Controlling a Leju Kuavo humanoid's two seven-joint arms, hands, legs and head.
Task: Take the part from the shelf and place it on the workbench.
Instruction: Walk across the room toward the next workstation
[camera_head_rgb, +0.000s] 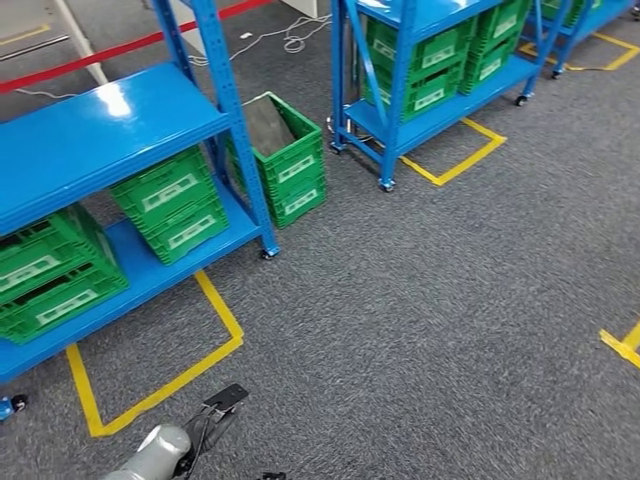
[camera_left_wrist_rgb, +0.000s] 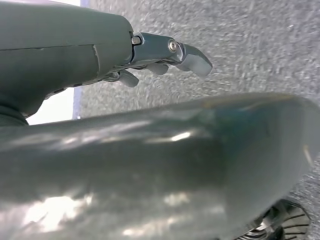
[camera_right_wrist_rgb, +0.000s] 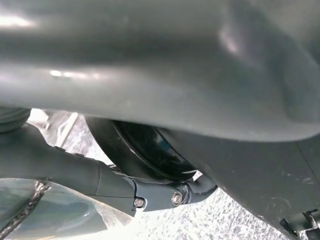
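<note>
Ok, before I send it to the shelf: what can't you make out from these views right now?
- The part: no shelved crate's interior shows in the head view; the green crates on the near blue shelf are seen from the side.
- Left hand: a big grey blurred surface fills the left wrist view; grasp unclear.
- Right hand: mostly hidden by dark body parts in the right wrist view.
- Workbench: none recognisable.

- A warehouse or factory storeroom, judging by its fittings.
- Blue steel shelving racks (camera_head_rgb: 90, 140) stand on castors, a second rack (camera_head_rgb: 423, 60) well apart from the first.
- Green plastic crates (camera_head_rgb: 170, 205) with white labels sit on the shelves; one crate (camera_head_rgb: 290, 155) stands on the floor.
- Grey carpet floor (camera_head_rgb: 423, 330) carries yellow tape outlines (camera_head_rgb: 151, 390) and a red belt is strung above it.
</note>
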